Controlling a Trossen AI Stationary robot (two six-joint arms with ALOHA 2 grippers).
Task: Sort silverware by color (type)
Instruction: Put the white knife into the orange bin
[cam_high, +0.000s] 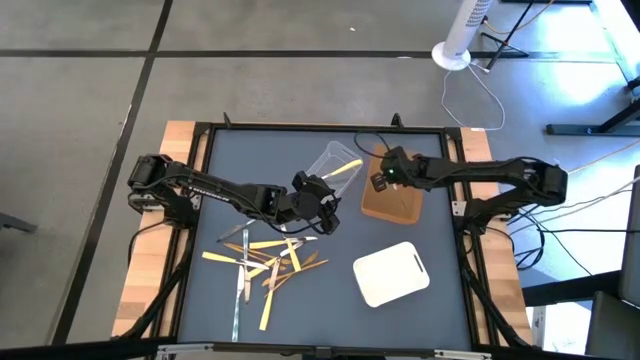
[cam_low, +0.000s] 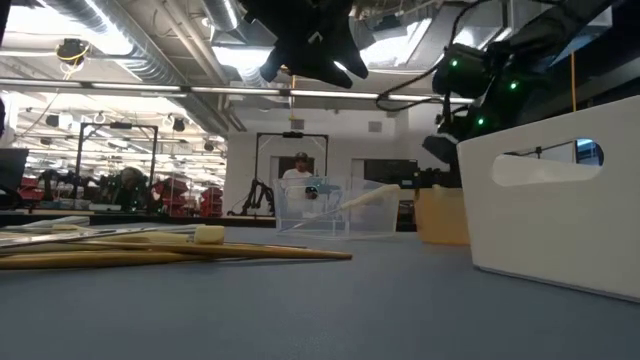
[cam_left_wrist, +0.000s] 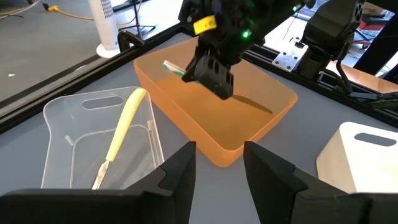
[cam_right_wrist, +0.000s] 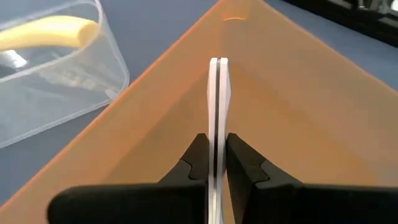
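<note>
Seen from above, three containers are being counted: a clear tub (cam_high: 333, 160), an orange-brown tray (cam_high: 393, 203) just beside it, and a white tray (cam_high: 391, 273) nearer the front, apart from both. One yellow utensil (cam_high: 345, 168) is lying in the tub, while a loose pile (cam_high: 262, 260) of yellow, brown and silver pieces, too crossed to be counted exactly, is spread on the mat's left half. The left gripper (cam_high: 318, 213) is being held between pile and tub; the right gripper (cam_high: 381, 180) is poised over the brown tray's inside. Bare mat is being left at the front right. In the low view, the pile is lying flat at left, the white tray is filling the right, and open table is lying between. In the left wrist view, the left fingers (cam_left_wrist: 180, 171) are standing apart with nothing between them. In the right wrist view, the right jaws are clamped on one silver utensil (cam_right_wrist: 218, 99), held over the brown tray's inside.
</note>
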